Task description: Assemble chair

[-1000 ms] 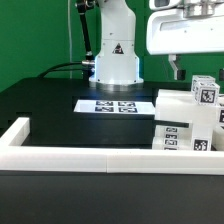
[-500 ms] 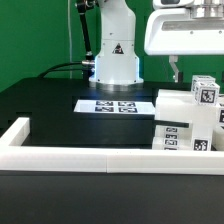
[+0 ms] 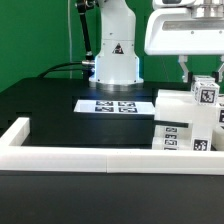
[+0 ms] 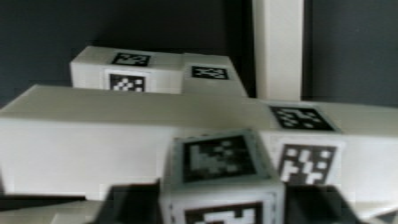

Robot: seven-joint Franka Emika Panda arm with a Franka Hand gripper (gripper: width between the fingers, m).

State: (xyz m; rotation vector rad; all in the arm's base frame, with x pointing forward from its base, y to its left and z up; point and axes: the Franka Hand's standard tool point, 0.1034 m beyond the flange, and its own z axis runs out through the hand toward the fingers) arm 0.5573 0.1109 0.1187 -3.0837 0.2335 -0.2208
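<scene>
Hand (image 3: pixel 199 68) grips the chair's (image 3: pixel 186 120) top block; only wrist view shows its tags large.

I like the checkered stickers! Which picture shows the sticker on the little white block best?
The wrist view: the little white block fills the foreground, its tag large though blurry. The exterior view shows that block only small, near its right edge, under the tool.

We see bare black table (image 3: pixel 50 100) on the exterior view's left, with room to pass. The chair (image 3: pixel 185 118) blocks the right. The white rail (image 3: pixel 90 158) walls the near edge.
</scene>
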